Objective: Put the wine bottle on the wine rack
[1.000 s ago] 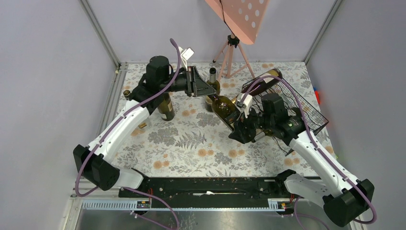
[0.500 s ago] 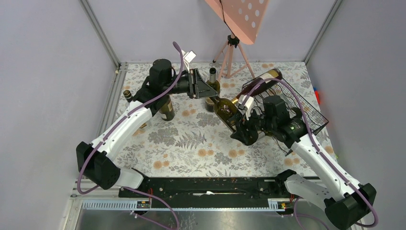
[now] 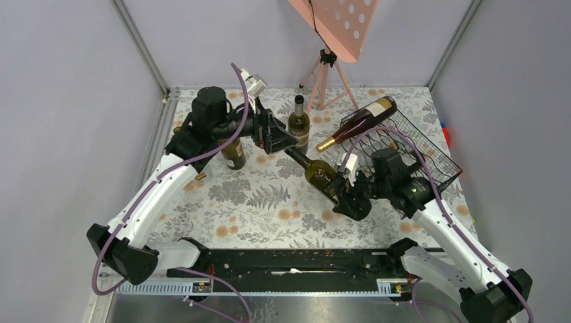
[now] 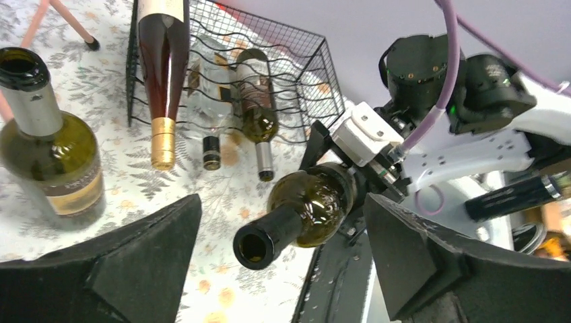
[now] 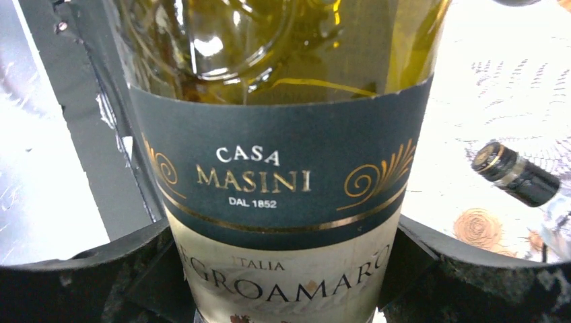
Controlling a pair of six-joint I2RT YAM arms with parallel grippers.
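Above the floral tablecloth [image 3: 269,202], the Casa Masini bottle [image 3: 316,172] is clenched by the right gripper [image 3: 348,196], neck presented, probably for the spread-open left gripper [image 3: 286,141].

You can read only one label, on the bottle [image 5: 283,101] in the right wrist view. Its dark band [image 5: 283,182] carries "CASA MASINI" in capitals, with "DAL 1852" in small type just under it. On the cream part [image 5: 289,279] below stands "ITALIA", then larger dark letters "GROAMARO", the word's start lost at the label's left edge. The upright bottle [image 4: 50,148] in the left wrist view bears print too small to read.
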